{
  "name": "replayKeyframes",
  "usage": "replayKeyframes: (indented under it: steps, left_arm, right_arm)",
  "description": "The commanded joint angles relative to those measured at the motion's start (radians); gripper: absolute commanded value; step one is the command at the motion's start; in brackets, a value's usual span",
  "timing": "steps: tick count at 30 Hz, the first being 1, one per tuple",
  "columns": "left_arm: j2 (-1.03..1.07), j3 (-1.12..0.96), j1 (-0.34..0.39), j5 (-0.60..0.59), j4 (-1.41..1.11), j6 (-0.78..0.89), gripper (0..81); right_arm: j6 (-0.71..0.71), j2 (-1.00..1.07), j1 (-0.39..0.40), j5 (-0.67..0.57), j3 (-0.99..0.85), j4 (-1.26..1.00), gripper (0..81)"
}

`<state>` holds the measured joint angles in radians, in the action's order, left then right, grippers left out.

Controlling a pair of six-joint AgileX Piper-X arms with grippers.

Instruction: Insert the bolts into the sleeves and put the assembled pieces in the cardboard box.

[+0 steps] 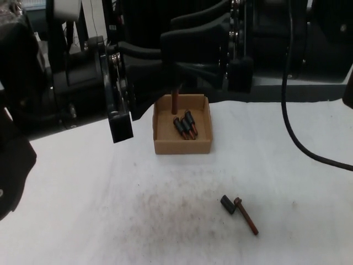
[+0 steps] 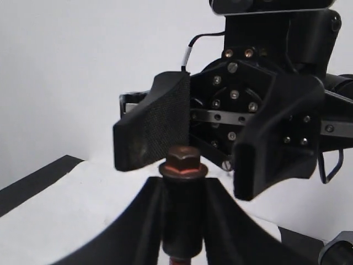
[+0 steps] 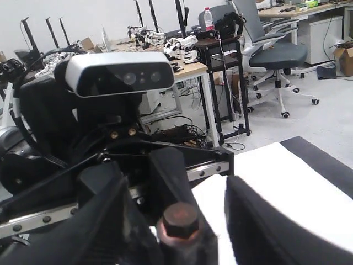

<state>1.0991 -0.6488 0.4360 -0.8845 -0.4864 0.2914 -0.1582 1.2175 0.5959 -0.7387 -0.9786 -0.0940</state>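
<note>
**Left gripper** (image 2: pixel 182 223): closed on a sleeve (image 2: pixel 182 212), with the fingers pinching its sides and the sleeve upright. A bolt (image 2: pixel 183 163) runs down through the sleeve. Its flanged head sits on the sleeve's top, and a bit of red shank shows below. Gripping the sleeve rather than the bolt leaves the head end free, probably so the other tool could feed the bolt in from there.

**Right gripper** (image 2: pixel 212 152): faces the left one with its fingers spread wide and nothing in them. They stand on either side of the bolt head, with a gap on each side in the right wrist view. It looks like it let go once the bolt was seated.

**Box** (image 1: pixel 182 147): centre of the bench (image 1: pixel 83 193), toward the far side. In the high view the held piece hangs above its far wall with the shank pointing down. Finished pieces (image 1: pixel 185 127) lie side by side on the box floor. There are at least two, but I can't give an exact count.

**Near right**: a loose sleeve (image 1: pixel 226 203) and a loose bolt (image 1: pixel 246 216) lie together on the bench, well apart from the box. The sleeve is by the bolt's head end; I can't tell if they touch.

**Judgement**
- Insertion looks done for the held piece, and dropping it in the box comes next.
- The piece sits over the far wall rather than the middle of the box, so a release here could catch the rim. A small shift toward the near side first seems wise.
- One pair remains after that.
</note>
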Motion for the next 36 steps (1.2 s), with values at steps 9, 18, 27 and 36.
replayKeyframes:
  steps: [9,18,27,36]
  left_arm:
    - [-0.008,-0.012,-0.008,0.008,0.083,-0.015,0.2]
    - [0.007,-0.031,-0.025,0.194,0.251,-0.09,0.2]
    - [0.313,-0.34,-0.025,0.334,0.572,-0.111,0.2]
    - [0.775,-0.892,-0.025,0.624,0.983,-0.254,0.2]
  right_arm:
    - [-0.061,-0.005,-0.001,0.096,-0.003,-0.212,50.7]
    - [-0.074,-0.005,-0.071,0.187,-0.003,-0.236,0.1]
    - [-0.074,-0.005,-0.156,0.217,-0.003,0.039,0.8]
    - [-0.074,-0.005,-0.18,0.253,-0.003,0.131,0.8]
